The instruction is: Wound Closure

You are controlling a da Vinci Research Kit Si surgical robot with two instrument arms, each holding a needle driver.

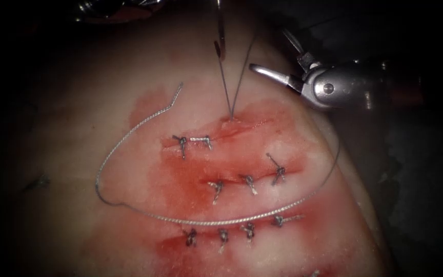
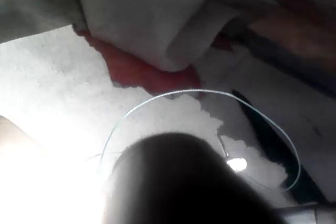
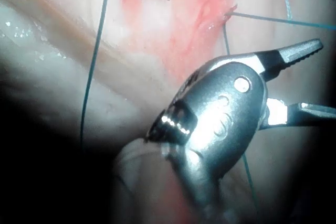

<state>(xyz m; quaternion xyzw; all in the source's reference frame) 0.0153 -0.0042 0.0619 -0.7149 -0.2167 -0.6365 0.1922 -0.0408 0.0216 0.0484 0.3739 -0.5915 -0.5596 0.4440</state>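
Two strands of thread (image 1: 230, 90) rise from one point at the upper end of the top cut (image 1: 230, 120) and spread apart in a V beside the needle, which shows thin and dark at the top centre of the endoscope frame. One strand meets its narrow tip; the left arm's tool shows only at the top left edge, and whether its jaws are closed on the thread cannot be told at this angle.

The right arm's tool (image 1: 278, 61) enters from the right edge of the frame, its silver wrist turned so that the jaws point left, toward the risen strands. They stand wide apart, one reaching left and the other slanting up behind it, with nothing between them. The right wrist view confirms it: the two ridged fingers (image 3: 299, 53) spread into a clear gap and hold nothing, just beside a strand of thread that runs to the tissue (image 3: 157, 51).

On the tissue, red fluid (image 1: 190, 179) stains the ground around three rows of cuts, the lower two already closed with knotted stitches (image 1: 249, 182), the top one only on its left part. A long silvery braided length of thread (image 1: 129, 133) lies loose across the surface, sweeping from the upper left round the left side and under the middle row toward the right.

No writing is legible on either tool.
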